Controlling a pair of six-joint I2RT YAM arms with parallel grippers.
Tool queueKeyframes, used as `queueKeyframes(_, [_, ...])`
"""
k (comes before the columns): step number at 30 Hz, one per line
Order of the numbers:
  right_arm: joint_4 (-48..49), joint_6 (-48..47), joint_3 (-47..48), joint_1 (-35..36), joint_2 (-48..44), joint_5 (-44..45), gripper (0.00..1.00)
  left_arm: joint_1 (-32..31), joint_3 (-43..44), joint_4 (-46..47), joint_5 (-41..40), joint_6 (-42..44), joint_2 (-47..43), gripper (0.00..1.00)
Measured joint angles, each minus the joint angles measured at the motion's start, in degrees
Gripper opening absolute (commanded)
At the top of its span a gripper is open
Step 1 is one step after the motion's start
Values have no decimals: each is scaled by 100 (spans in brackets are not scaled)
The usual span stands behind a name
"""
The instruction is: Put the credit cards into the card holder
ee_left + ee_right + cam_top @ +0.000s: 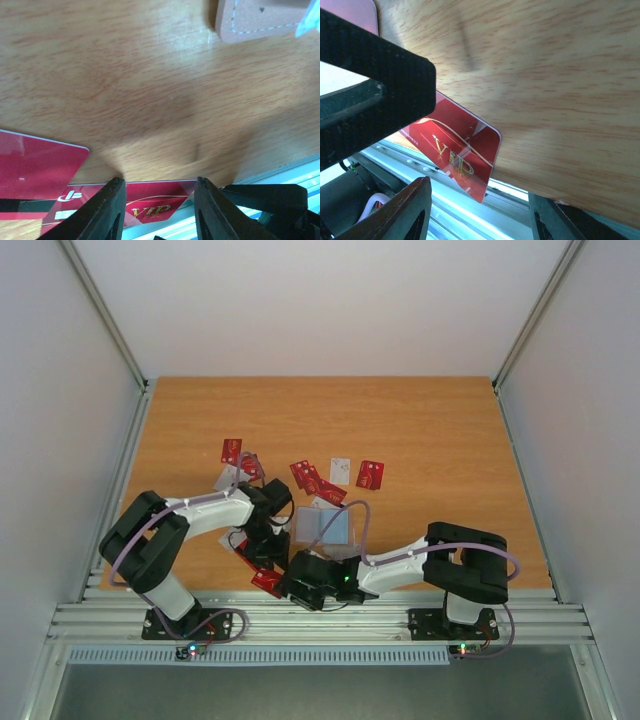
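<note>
A red VIP credit card (152, 205) lies at the table's near edge, one corner hanging over the metal rail; it also shows in the right wrist view (457, 150) and the top view (265, 582). My left gripper (159, 182) is open, its fingers standing over this card, which runs on under the left finger. My right gripper (477, 192) is open and empty, just off the card's overhanging corner. The card holder (325, 527) lies open behind, blue-grey inside up; its tan corner (260, 20) shows in the left wrist view. Several more cards (318, 483) lie scattered beyond.
Another red card (35, 165) lies just left of the VIP card. The metal rail (330, 618) runs along the table's near edge. Both grippers crowd together at that edge (290, 580). Grey walls stand at the left, right and back.
</note>
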Motion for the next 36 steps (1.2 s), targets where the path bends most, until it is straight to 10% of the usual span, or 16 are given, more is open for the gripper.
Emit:
queueKeyframes(18, [437, 7, 144, 0, 319, -173, 51, 0, -31, -782, -1064, -146, -1340, 43])
queueKeyframes(36, [278, -94, 455, -13, 535, -310, 40, 79, -356, -717, -914, -380, -389, 33])
